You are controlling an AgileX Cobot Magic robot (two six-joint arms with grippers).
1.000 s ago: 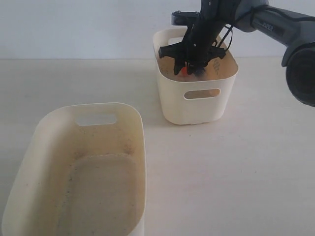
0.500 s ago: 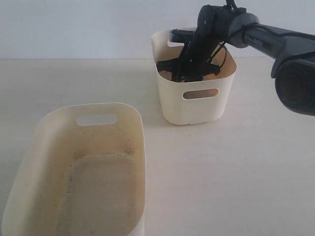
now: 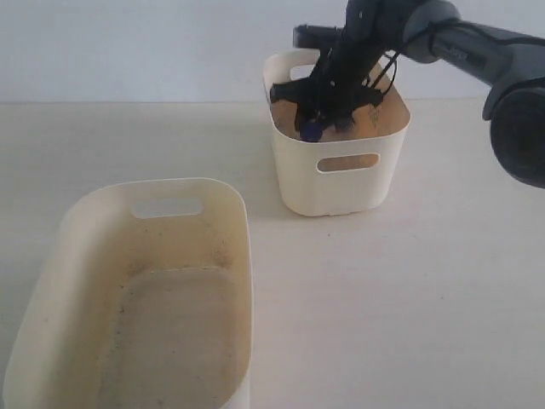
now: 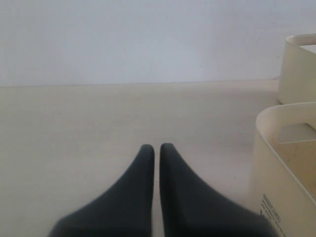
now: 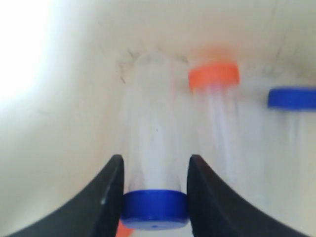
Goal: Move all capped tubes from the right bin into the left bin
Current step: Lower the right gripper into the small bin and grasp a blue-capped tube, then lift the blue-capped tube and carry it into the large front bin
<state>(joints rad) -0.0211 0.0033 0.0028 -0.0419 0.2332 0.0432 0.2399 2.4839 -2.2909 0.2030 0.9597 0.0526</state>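
My right gripper (image 3: 322, 119) reaches down into the small deep right bin (image 3: 341, 183) and is shut on a clear tube with a dark blue cap (image 3: 312, 130). In the right wrist view the blue cap (image 5: 154, 210) sits squeezed between both fingers of the right gripper (image 5: 156, 158). Below it in the bin lie an orange-capped tube (image 5: 214, 75) and another blue-capped tube (image 5: 292, 98); a bit of a second orange cap (image 5: 123, 229) peeks out under the held cap. The wide left bin (image 3: 51, 281) holds no tubes. My left gripper (image 4: 156, 146) is shut, low over bare table.
The left bin's outer wall (image 4: 284, 168) stands close beside my left gripper, with the right bin (image 4: 296, 69) further off. A pale wall rises behind the table. The right arm (image 3: 477, 43) stretches in from the upper right over the small bin.
The right gripper dipped deeper into the right bin, then came up a little; a blue-capped tube now shows between its fingers. The left bin has not moved.
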